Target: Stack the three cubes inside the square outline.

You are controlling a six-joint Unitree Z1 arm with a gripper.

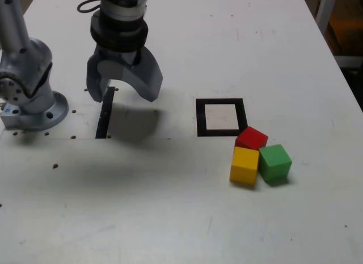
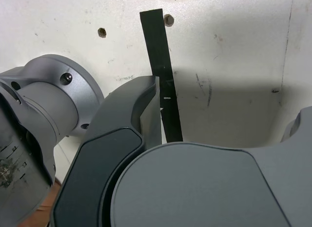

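1. now the gripper [image 1: 123, 92] hangs spread and empty over the strip [image 1: 105, 113], well apart from the cubes.
2. red [image 1: 251, 138], yellow [image 1: 244, 165] and green [image 1: 275, 162] touch just beside the outline [image 1: 220, 117].
3. better take green first, its outer sides look free.

The exterior view looks down from above and in front onto the white table [image 1: 170, 218], set back far enough to take in the arm's base [image 1: 31, 99] at that view's left and the far table edge at its right. The wrist view sits right behind the gripper [image 2: 219, 124], aimed straight down and very close to the tabletop, its own grey body filling the lower frame. Both views share the narrow black strip [image 1: 105, 113] [image 2: 161, 71], the base and the bare table around them.
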